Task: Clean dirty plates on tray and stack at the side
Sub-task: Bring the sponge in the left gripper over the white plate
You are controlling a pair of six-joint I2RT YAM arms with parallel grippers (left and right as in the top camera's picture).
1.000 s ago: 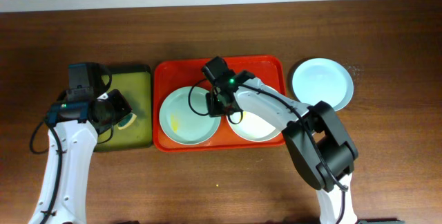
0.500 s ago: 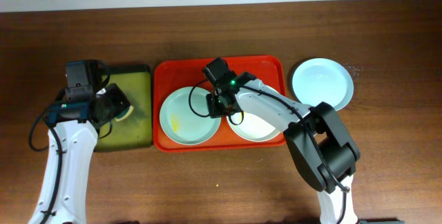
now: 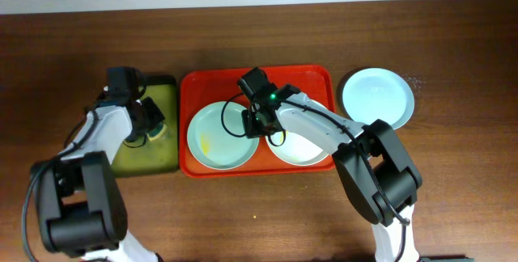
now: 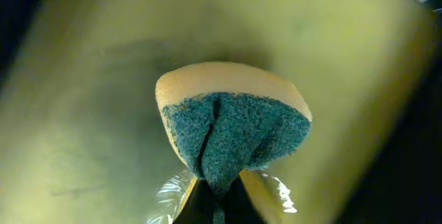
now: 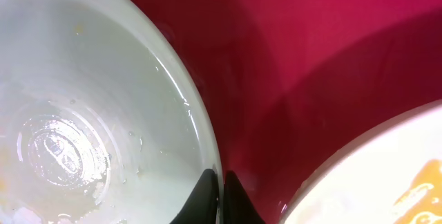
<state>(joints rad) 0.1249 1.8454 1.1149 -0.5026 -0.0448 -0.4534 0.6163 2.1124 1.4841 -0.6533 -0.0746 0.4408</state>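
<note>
My right end effector (image 5: 219, 200) is nearly closed, its two fingers pinching the right-hand rim of the mint green plate (image 3: 215, 137), one finger inside the rim and one outside. That plate lies in the left half of the tray (image 3: 301, 79) and has a small yellow smear (image 3: 208, 143) on its floor. Just beside it, in the right half of the tray, lies the cream white plate (image 3: 306, 150), partly under my right arm; the right wrist view catches a yellow smear at that plate's edge. The pale blue plate (image 3: 377, 98) sits on the table (image 3: 453, 181) just off the tray's right side, near its far corner.

My left end effector (image 4: 217, 203) is clamped narrow on a sponge (image 4: 231, 131), yellow foam with a green scouring face, squeezed so the face creases. It hangs over the olive-green tray (image 3: 144, 155), which lies just beside the tray's left edge.
</note>
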